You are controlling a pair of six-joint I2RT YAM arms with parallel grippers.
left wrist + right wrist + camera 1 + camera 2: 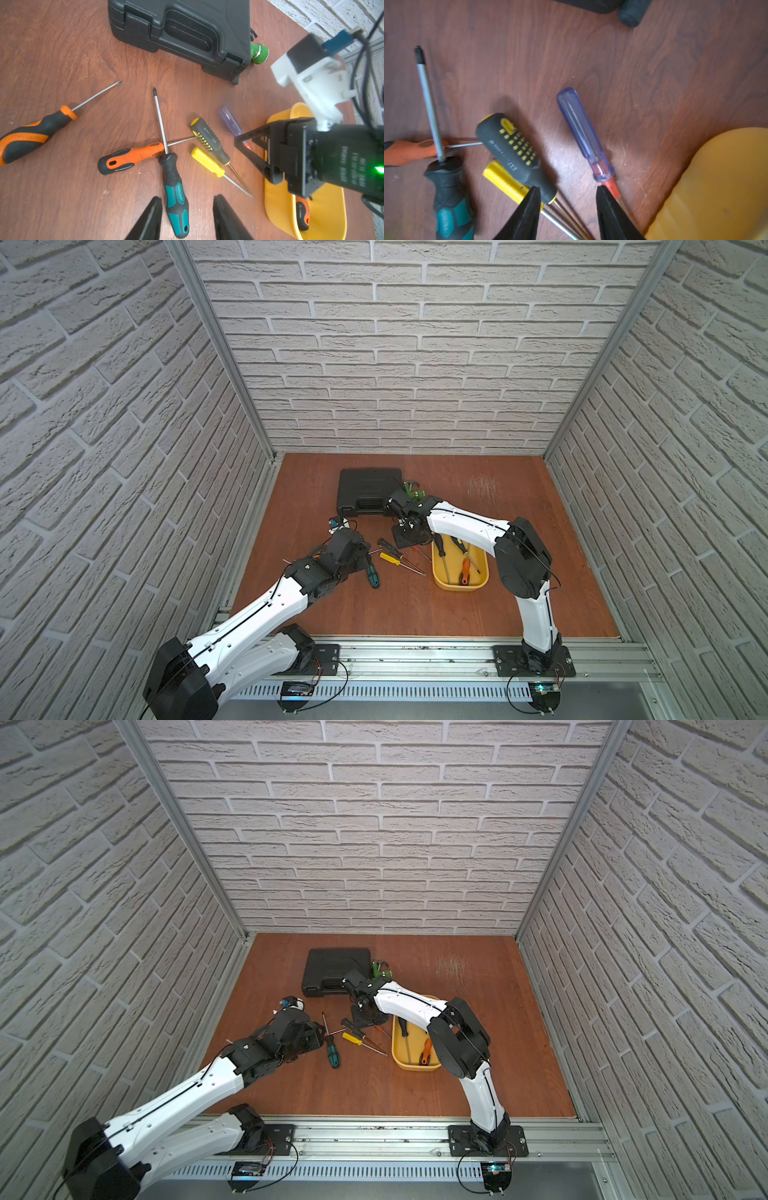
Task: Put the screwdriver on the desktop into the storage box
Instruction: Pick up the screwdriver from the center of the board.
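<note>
Hovering high, left claw [187,197] is standing apart above the teal screwdriver [173,178]; right claw [568,187], also apart, is straddling shafts [565,207] beside the purple screwdriver [581,126]. Both screwdrivers are lying on the desktop [415,605], outside the yellow box [457,588].

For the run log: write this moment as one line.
left gripper: open, high above teal screwdriver | right gripper: open above screwdriver shafts | storage box: holds screwdrivers | desktop: several loose

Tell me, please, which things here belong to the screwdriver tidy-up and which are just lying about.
Job: teal-handled screwdriver, orange screwdriver, black-and-yellow screwdriver, yellow screwdriver, clear blue screwdriver, orange-and-black flathead screwdriver, yellow storage box.
Lying about: black tool case, green fitting.
</note>
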